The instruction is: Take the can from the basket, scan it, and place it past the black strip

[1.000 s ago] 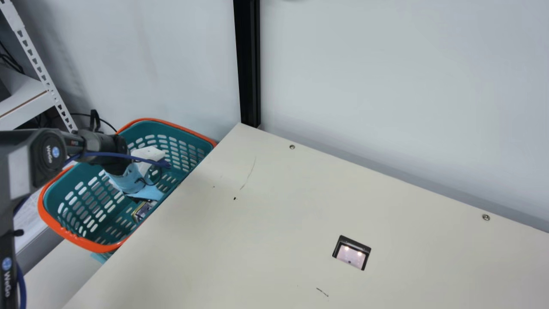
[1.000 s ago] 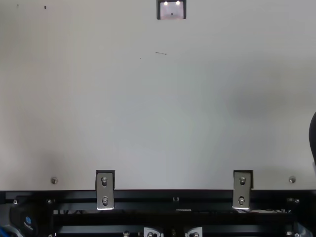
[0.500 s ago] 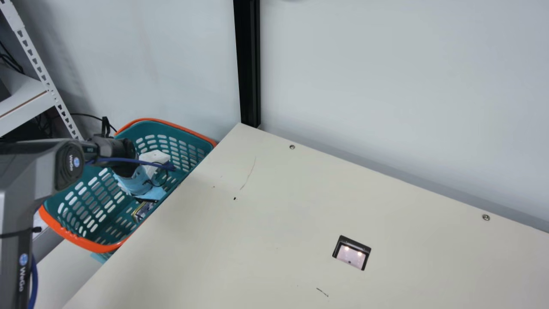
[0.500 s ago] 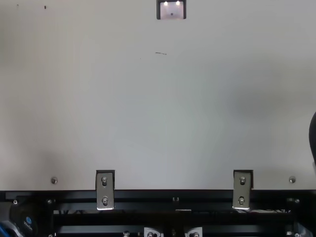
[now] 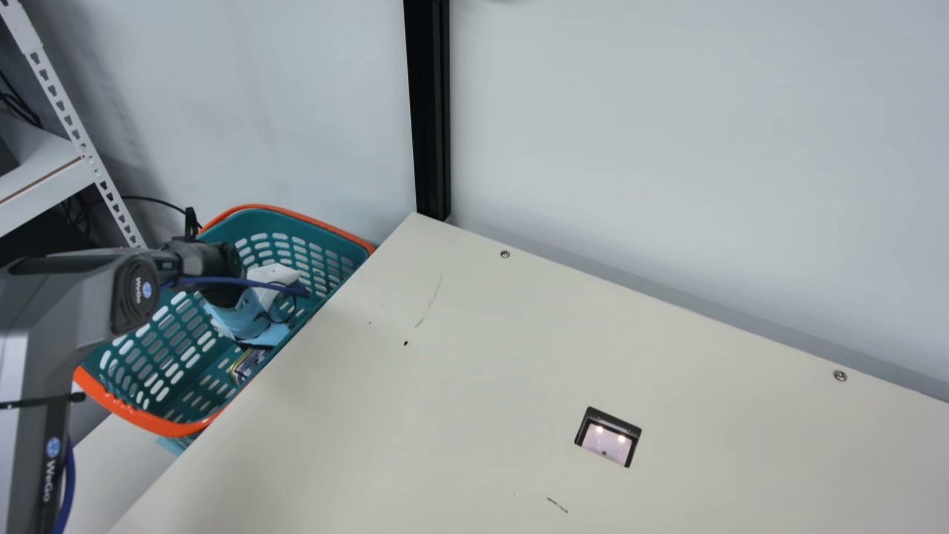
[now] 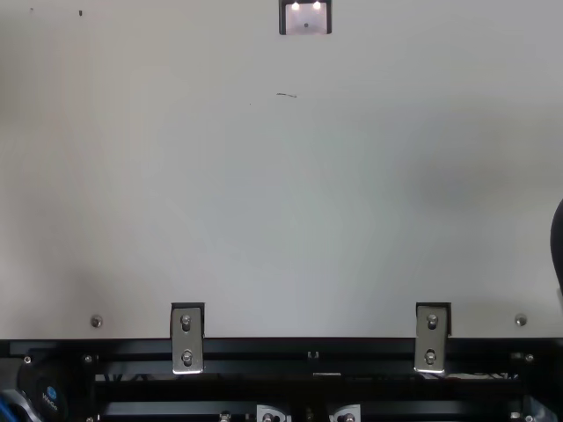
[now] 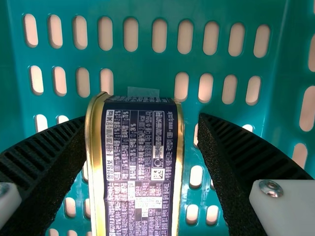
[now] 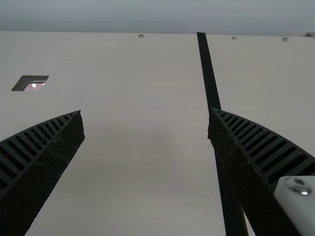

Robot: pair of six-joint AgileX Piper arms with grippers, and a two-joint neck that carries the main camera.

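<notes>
Your left hand (image 5: pixel 241 320) is down in the teal plastic basket with the orange rim (image 5: pixel 154 423), its two black ribbed fingers spread. In the left wrist view, the dark-blue, printed metal can with gold edges (image 7: pixel 140 167) appears between them, nearer one finger, with teal basket showing between it and the other. How deep the fingertips sit beside the can is hard to judge from that angle. The main view puts the can low in the basket, toward the side along your cream bench (image 5: pixel 482 334).

Farther out, a black-framed scanner window (image 5: pixel 608 443) is set into the bench, two small lights glowing in it.

Your right hand (image 8: pixel 146 112) is over the bench, fingers wide apart. The long black strip (image 8: pixel 210 78) runs across the surface there, passing partly behind one finger, toward the pale wall (image 8: pixel 157 14).
</notes>
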